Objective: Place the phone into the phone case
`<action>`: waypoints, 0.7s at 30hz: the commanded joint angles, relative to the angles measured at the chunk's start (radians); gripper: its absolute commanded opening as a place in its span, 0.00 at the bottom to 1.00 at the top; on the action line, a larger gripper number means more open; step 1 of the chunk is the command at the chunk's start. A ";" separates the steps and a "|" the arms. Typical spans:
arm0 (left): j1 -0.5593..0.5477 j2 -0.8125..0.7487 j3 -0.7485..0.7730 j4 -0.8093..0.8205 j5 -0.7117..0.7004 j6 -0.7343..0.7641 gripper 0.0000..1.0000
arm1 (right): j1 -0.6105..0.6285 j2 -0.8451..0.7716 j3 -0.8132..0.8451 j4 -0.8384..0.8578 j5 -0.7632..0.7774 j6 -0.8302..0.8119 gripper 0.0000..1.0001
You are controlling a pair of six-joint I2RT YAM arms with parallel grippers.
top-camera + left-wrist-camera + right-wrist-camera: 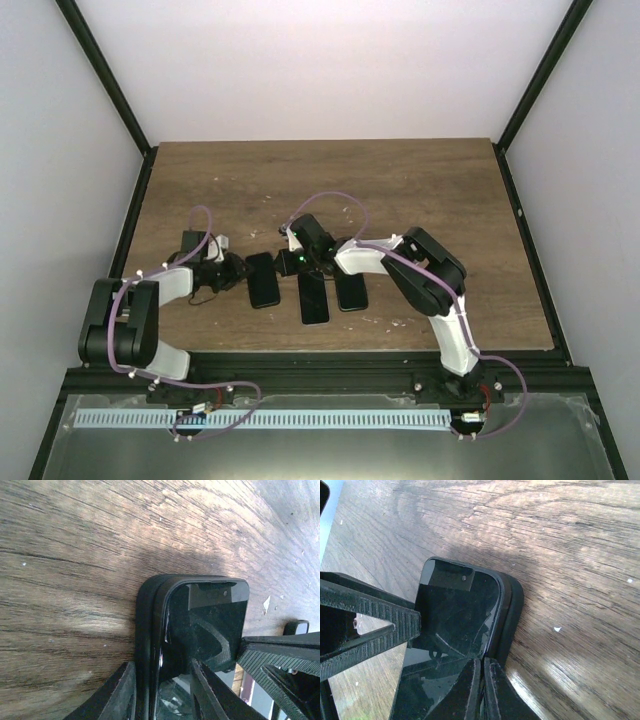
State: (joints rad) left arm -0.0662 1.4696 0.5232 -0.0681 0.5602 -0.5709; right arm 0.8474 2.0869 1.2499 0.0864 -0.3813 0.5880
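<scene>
Slim glossy black phone (210, 625) sits in a dark-rimmed phone case (146, 630), near-centre on your wooden table (400, 190).
Your left gripper (161, 663) straddles its left edge, fingers apart; right gripper (482, 660), almost pinched closed, touches the right edge. Near end cut off.

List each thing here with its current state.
Phone: screen up and dark, between both grippers.
Case: around the phone's end and one side; full seating unclear.
Left gripper: open, fingers straddling the phone's edge.
Right gripper: nearly shut at the phone's edge.
Middle slab: flat, not gripped.
Right slab: flat, not gripped.
</scene>
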 commanded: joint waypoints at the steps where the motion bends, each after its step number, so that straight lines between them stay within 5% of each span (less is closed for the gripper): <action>1: -0.012 -0.016 -0.002 -0.004 -0.002 0.012 0.30 | 0.014 -0.003 0.000 -0.019 0.048 0.015 0.06; 21: -0.031 -0.016 -0.025 -0.039 -0.038 0.024 0.16 | 0.015 0.012 -0.066 0.050 -0.041 0.103 0.29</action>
State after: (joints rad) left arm -0.0814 1.4353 0.5117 -0.1032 0.5140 -0.5556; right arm 0.8539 2.0800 1.2015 0.1257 -0.3737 0.6689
